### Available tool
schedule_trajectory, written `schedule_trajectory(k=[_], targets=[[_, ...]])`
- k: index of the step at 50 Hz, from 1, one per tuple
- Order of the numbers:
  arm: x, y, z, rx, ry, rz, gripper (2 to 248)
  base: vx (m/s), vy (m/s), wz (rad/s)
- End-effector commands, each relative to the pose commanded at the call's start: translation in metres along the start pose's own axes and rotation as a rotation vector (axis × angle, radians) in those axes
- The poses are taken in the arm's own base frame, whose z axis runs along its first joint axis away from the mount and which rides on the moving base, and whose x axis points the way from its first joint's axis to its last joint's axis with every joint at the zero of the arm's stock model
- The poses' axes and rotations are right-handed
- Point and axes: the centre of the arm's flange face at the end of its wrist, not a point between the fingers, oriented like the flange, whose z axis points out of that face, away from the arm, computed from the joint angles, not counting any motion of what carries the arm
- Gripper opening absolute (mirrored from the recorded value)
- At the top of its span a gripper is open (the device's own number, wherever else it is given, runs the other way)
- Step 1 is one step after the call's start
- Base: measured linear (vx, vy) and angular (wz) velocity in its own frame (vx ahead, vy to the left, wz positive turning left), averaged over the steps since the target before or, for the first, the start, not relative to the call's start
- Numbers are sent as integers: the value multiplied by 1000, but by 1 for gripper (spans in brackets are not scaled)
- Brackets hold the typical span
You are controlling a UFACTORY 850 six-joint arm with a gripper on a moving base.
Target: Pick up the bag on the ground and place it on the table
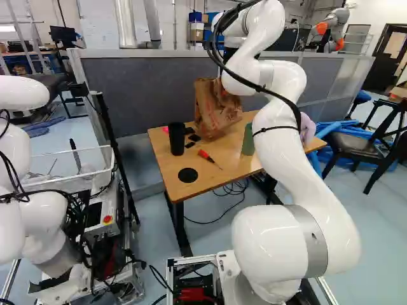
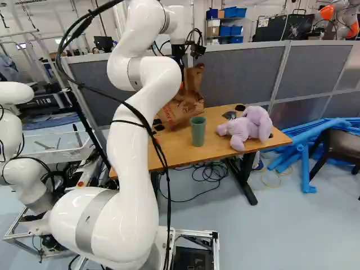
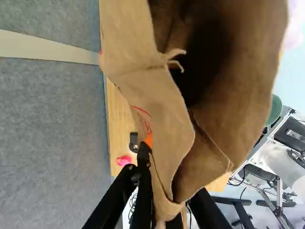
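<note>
With twelve o'clock straight ahead of my base, my white jointed arm (image 2: 135, 191) climbs high and reaches over the wooden worktop (image 1: 166, 163), which I judge gives the tall load room to hang beneath my wrist. On the worktop's near part, towards eleven, lies a flat round black disc (image 1: 187, 175); beyond it are a red-and-black screwdriver (image 1: 205, 155) and a black cylindrical cup (image 1: 177, 140). The green cup (image 2: 198, 131) stands near twelve, and the purple plush toy (image 2: 250, 128) lies towards one. Farther in, about twelve, is the brown paper bag (image 1: 215, 111), over the worktop between the two cups, its underside seemingly on the wood; how much weight the wood bears I cannot tell. My jaws are clenched on its paper rim, one on each side of the wall. A pinch at the rim probably suits it: the body can hang downward and the mouth stays open, while gripping the body might crush it. Through the wrist view I see into its wide, dark mouth. The paper is creased and limp, with red print on the outside, a ragged twist of paper at the rim, and a body tilted rather than squarely upright. Behind everything stands the grey panelled partition (image 1: 143, 86), close enough that I would lower and let go gently.
</note>
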Motion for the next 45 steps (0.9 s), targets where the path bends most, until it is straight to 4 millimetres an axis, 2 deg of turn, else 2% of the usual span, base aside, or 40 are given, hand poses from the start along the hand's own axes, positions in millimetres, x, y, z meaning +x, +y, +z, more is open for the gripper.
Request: schedule_trajectory(k=[21,45], targets=[[19,-12,33,3,-36,18,26,0,0,0],[44,-10,37,75,-19,42,26,0,0,0]])
